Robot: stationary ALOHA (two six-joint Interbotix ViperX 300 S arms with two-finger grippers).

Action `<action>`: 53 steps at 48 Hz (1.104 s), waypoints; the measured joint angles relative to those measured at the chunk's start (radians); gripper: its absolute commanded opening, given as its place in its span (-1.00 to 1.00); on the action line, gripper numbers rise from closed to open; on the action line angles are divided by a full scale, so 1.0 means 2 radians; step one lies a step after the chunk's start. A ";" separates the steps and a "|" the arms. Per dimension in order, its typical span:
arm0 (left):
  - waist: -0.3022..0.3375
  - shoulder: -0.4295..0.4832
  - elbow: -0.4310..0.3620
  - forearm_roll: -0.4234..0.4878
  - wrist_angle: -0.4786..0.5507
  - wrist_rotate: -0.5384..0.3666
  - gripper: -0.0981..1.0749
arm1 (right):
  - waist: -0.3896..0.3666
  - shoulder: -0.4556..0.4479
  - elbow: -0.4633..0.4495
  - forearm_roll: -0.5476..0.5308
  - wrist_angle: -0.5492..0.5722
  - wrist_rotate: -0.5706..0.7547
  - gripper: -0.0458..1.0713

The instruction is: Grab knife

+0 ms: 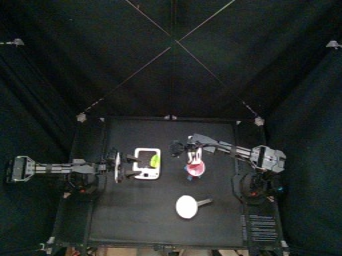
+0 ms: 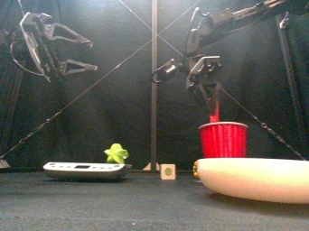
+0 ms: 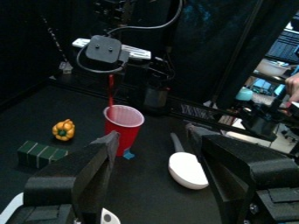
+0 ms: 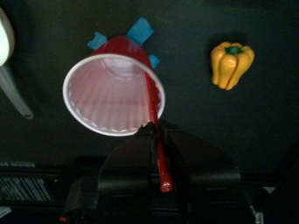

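1. White ladle (image 2: 256, 177) lies nearest the front camera on the counter (image 2: 72, 203). The red cup (image 2: 222, 140) stands behind it.
2. Task object: the red knife (image 4: 153, 96) stands tilted in the red cup, leaning on the rim, its upper end clear of the cup.
3. Right tool (image 4: 156, 131): the jaws stand narrow with the knife's upper end between them, and look to be clamped on it. Left tool (image 3: 158, 144): jaws wide apart and empty, resting well clear of the cup.
4. Risk: the grip sits near the very end of a thin shaft, so the knife could pivot or slip out on lifting.
5. Risk: the knife bears on the rim, so a slanted pull could drag the light cup over towards the ladle.
6. View contrast: the right wrist view shows the shaft passing between the jaws, and blue tape (image 4: 140, 31) under the cup. The front view shows the tool's height above the cup. The left wrist view shows a yellow bell pepper (image 3: 63, 129) apart from the cup.
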 measured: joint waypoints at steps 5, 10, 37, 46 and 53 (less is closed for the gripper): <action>0.000 0.000 0.000 0.000 0.000 0.000 0.82 | 0.000 -0.012 0.004 0.001 0.000 0.002 -0.22; 0.000 0.000 0.000 0.000 0.000 0.000 0.82 | 0.002 -0.025 0.004 0.003 0.000 0.002 -0.23; 0.000 0.000 0.002 0.000 0.000 -0.001 0.82 | 0.025 -0.120 0.044 0.002 -0.001 0.032 -0.23; 0.000 0.000 0.002 0.000 0.000 -0.001 0.82 | 0.025 -0.142 0.069 0.001 -0.005 0.035 -0.23; 0.001 0.000 0.002 0.000 0.000 -0.001 0.82 | 0.026 -0.149 0.080 0.002 -0.011 0.037 -0.23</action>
